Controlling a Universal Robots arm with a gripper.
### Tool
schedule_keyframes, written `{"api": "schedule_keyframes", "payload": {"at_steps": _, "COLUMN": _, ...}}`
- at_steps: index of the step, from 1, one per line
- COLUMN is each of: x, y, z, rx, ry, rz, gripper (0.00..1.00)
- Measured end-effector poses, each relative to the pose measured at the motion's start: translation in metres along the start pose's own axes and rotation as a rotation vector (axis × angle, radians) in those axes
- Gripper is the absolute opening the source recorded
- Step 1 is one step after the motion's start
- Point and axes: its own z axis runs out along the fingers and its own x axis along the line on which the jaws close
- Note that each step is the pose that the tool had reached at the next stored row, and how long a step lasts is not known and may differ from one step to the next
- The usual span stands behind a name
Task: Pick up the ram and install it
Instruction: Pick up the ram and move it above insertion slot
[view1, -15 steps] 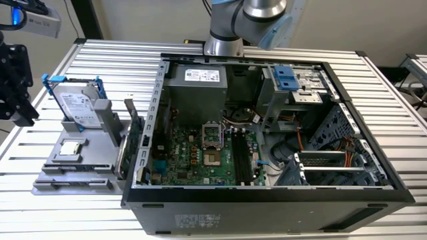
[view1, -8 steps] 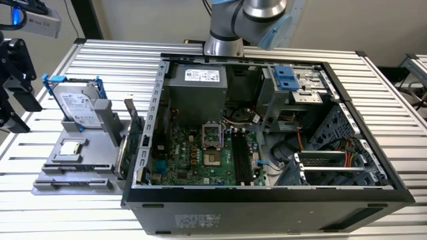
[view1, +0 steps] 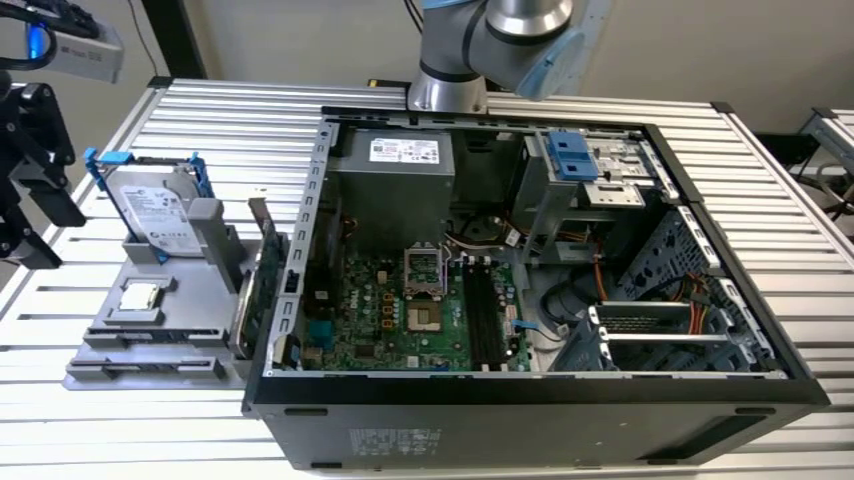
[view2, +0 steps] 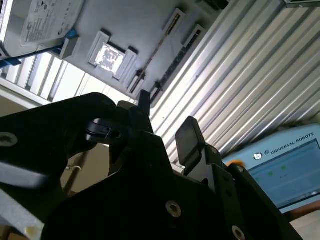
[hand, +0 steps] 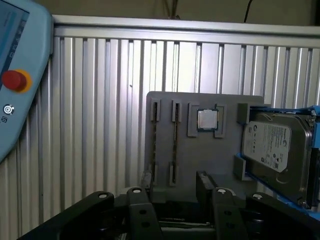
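Observation:
The ram (hand: 175, 145) stands on edge in a slot of the grey holder tray (hand: 200, 160), beside the silver processor chip (hand: 206, 120). A second thin board (hand: 154, 145) stands in the slot on its other side. My gripper (hand: 169, 186) is open and empty, hovering above the ribbed table just off the tray's edge farthest from the computer case. Its black fingers (view2: 189, 136) show apart in both wrist views. In the exterior view, the gripper (view1: 30, 215) hangs at the far left, left of the tray (view1: 147, 350). The black motherboard slots (view1: 483, 320) lie inside the open computer case (view1: 534, 410).
A hard drive (view1: 154, 215) in a blue frame leans on the tray's back. A tall green expansion card (view1: 276, 285) stands between tray and case. A teach pendant (hand: 20, 75) lies on the ribbed table (view1: 747, 180). The arm's base (view1: 447, 90) stands behind the case.

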Motion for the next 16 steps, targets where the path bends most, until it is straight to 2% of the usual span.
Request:
{"api": "schedule_keyframes", "payload": {"at_steps": 7, "x": -0.0016, "y": 0.002, "z": 0.0066, "rx": 0.0029, "ry": 0.0009, "rz": 0.007, "gripper": 1.0}}
{"api": "schedule_keyframes", "payload": {"at_steps": 10, "x": -0.0017, "y": 0.0064, "z": 0.0111, "rx": 0.0099, "ry": 0.001, "rz": 0.007, "gripper": 1.0}}
{"api": "schedule_keyframes", "payload": {"at_steps": 16, "x": -0.0017, "y": 0.0087, "z": 0.0207, "rx": 0.0245, "ry": 0.0017, "rz": 0.006, "gripper": 1.0}}
